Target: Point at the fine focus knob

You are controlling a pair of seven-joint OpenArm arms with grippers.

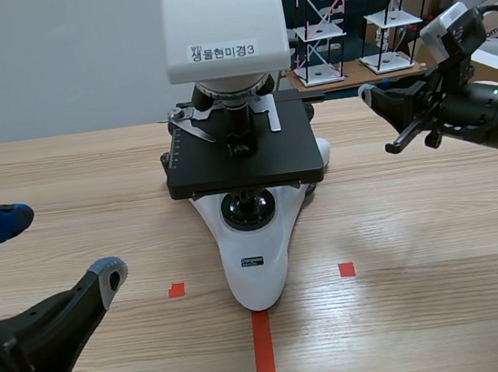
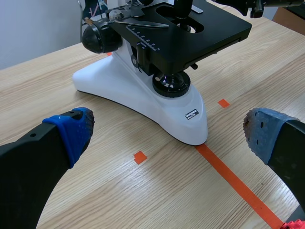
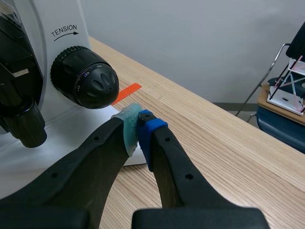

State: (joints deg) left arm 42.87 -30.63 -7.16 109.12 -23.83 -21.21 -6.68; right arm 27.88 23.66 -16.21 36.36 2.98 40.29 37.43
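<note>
Sitting at the hub of a larger ribbed black coarse-focus wheel (image 3: 71, 67), the small rounded black fine focus knob (image 3: 102, 86) projects from the side of the white-and-black laboratory microscope (image 1: 255, 268) that faces the right arm, just below the word TENSION printed on the white frame. The right gripper (image 3: 138, 126) has its grey-green and blue pads pressed together with nothing between them; its tip lies near the knob but lower, and apart from it. To point well, I judge that the closed tip should rise and aim squarely at the small inner knob rather than at the wheel's rim, stopping just short so that neither control turns. Nothing lies between tip and knob in the right wrist view; the surrounding wheel is the main risk of a vague pointing. A black cylindrical control (image 3: 25, 125) hangs beside the frame, beyond the wheel. The left gripper (image 1: 58, 249) is spread wide and holds nothing, low before the microscope's white foot on the pale wooden table (image 1: 430, 309). White wire racks (image 1: 319, 21) stand behind.
</note>
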